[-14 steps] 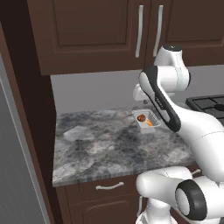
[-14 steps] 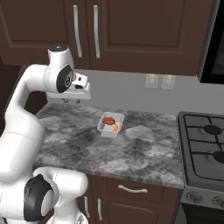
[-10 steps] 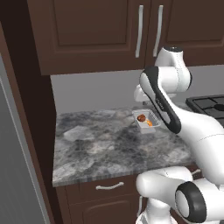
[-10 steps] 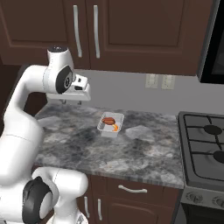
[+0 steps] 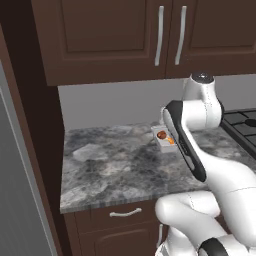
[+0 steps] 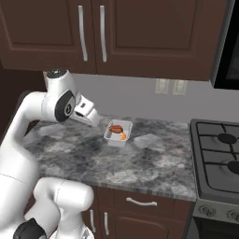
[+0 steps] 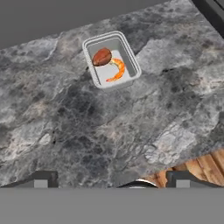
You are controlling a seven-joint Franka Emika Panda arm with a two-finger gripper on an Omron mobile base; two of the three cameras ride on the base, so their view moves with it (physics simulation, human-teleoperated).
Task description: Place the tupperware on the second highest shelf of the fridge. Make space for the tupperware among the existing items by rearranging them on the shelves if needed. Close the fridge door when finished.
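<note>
A white open tupperware (image 7: 111, 60) holding a brown piece of food and an orange shrimp sits on the grey marble counter (image 7: 87, 127). It also shows as the tupperware (image 6: 118, 133) near the back wall, and as the tupperware (image 5: 163, 139) partly behind my arm. My gripper (image 7: 113, 181) hangs above the counter, short of the container, with its fingertips (image 7: 43, 178) wide apart and nothing between them. From the right base view, the hand (image 6: 88, 114) is up and to the left of the tupperware, not touching it. A grey fridge panel (image 5: 12, 190) runs along the far left.
A gas stove (image 6: 219, 154) adjoins the counter on the right. Dark wood upper cabinets (image 6: 93, 32) hang over the counter, and drawers (image 5: 125, 215) sit below it. A tall dark panel (image 5: 35, 150) separates the counter from the fridge.
The arm has come down: its upper joint and hand sit lower over the counter than before. The tupperware has not moved.
</note>
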